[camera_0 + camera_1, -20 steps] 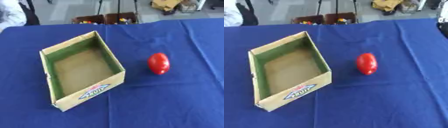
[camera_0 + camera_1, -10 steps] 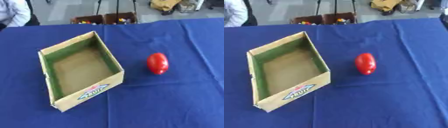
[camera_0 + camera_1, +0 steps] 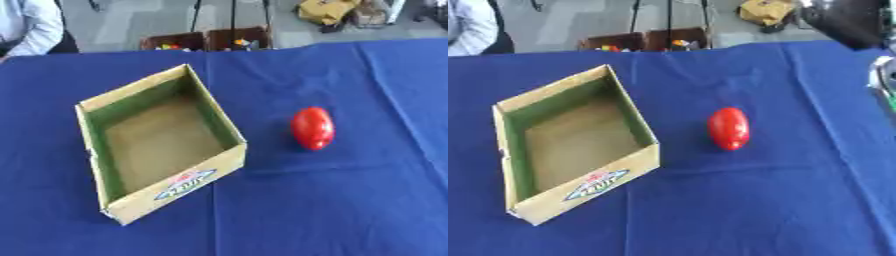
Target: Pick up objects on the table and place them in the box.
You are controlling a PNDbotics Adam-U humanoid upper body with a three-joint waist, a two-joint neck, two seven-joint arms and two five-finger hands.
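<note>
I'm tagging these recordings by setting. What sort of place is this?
Probably a lab or workshop test space: a table under a blue cloth, bins of small colourful items on a bare grey floor behind it, and stand legs.

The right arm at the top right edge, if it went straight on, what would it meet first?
Probably the tomato; only cloth lies between. The right arm barely shows, hand only partly in view, so its aim is uncertain.

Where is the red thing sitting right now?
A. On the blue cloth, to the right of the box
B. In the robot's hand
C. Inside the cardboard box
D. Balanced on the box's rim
A: the red object lies on the blue cloth, apart from the open cardboard box and to its right; the box's inside looks empty.
</note>
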